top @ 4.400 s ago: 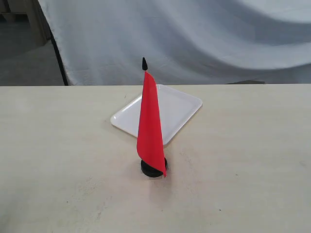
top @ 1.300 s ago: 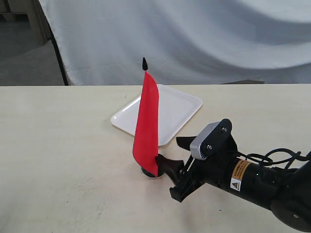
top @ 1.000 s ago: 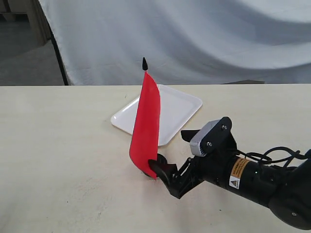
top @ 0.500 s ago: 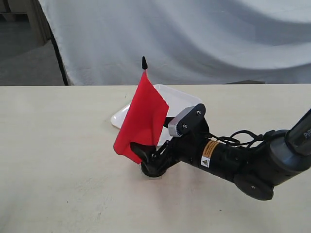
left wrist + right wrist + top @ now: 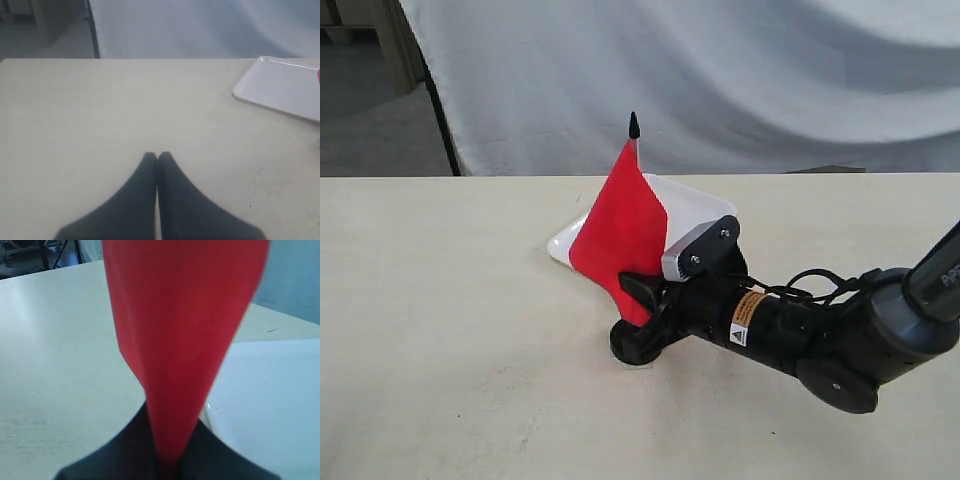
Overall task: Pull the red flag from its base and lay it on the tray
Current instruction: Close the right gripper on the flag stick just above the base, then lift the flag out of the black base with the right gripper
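The red flag (image 5: 620, 235) stands tilted over the black base (image 5: 632, 347), its pointed black tip (image 5: 633, 124) uppermost. My right gripper (image 5: 642, 305) is shut on the flag's lower cloth just above the base. In the right wrist view the red flag (image 5: 185, 335) fills the middle and runs down between the closed fingers of my right gripper (image 5: 167, 462). Cloth and fingers hide the stick's foot, so I cannot tell whether it sits in the base. Behind the flag lies the white tray (image 5: 698, 207). My left gripper (image 5: 157, 156) is shut on nothing above bare table.
A pale cloth backdrop (image 5: 720, 80) hangs behind the table's far edge. The right arm (image 5: 820, 340) lies low across the right side of the table. In the left wrist view the tray (image 5: 280, 87) is off to one side, and it (image 5: 272, 390) lies well away from the left fingers.
The right gripper came in from the right and closed on the flag. Over the last half second the flag's tip has shifted right and slightly up, and the cloth has swung with it.
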